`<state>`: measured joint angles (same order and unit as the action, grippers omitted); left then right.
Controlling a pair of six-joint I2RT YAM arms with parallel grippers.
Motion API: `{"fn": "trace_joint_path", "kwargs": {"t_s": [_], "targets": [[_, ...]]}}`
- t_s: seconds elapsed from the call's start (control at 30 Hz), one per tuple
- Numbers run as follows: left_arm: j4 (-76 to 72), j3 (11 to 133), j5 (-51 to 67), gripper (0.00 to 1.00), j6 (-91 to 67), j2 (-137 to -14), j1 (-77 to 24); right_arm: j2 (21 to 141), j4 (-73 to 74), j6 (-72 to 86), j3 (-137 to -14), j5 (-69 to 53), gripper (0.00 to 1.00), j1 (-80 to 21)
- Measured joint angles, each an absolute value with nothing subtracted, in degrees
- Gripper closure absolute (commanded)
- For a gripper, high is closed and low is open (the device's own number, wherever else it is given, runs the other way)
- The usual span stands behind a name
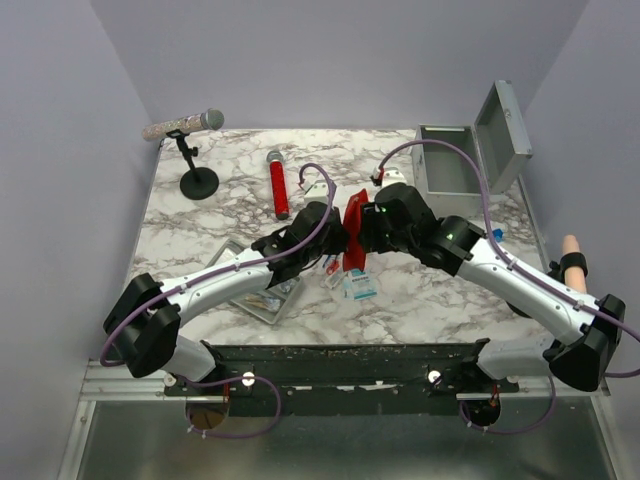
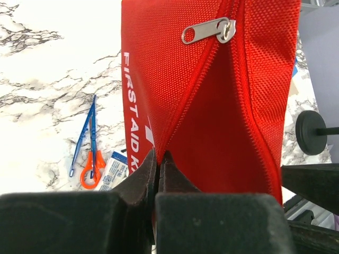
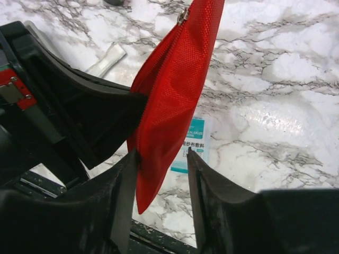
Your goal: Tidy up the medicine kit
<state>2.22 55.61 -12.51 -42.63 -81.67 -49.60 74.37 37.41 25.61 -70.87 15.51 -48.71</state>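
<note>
Early stage: left hand (image 2: pixel 159 160) pinches red pouch (image 2: pixel 212 106); right hand (image 3: pixel 161 159) spread around it; medicine kit (image 1: pixel 436 165) open; packets (image 1: pixel 358 285) loose on table (image 1: pixel 240 170).

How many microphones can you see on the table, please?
3: a glittery microphone on a stand, far left; a red microphone lying flat right of it; a peach-coloured microphone on a stand, far right. More may be hidden.

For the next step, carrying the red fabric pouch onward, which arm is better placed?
Left, probably. The left arm has its jaws shut on an edge of the red fabric pouch, so it holds the pouch. The right arm has its jaws apart around the pouch, not pinching it.
</note>
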Motion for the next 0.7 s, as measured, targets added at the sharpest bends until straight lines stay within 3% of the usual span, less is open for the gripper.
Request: {"fn": "trace_joint_path", "kwargs": {"t_s": [0.37, 0.57, 0.7], "targets": [[-0.6, 54.5, -10.9, 1.00, -42.7, -81.3, -49.6, 72.4, 37.4, 25.7, -71.4, 15.9, 0.37, -48.7], [-1.7, 53.7, -10.2, 1.00, -43.1, -80.8, -49.6, 73.3, 37.1, 26.1, -72.0, 16.1, 0.38, -48.5], [-2.7, 52.6, -9.3, 1.00, -43.5, -79.9, -49.6, 74.9, 36.9, 26.4, -72.0, 15.8, 0.44, -47.4]]}}
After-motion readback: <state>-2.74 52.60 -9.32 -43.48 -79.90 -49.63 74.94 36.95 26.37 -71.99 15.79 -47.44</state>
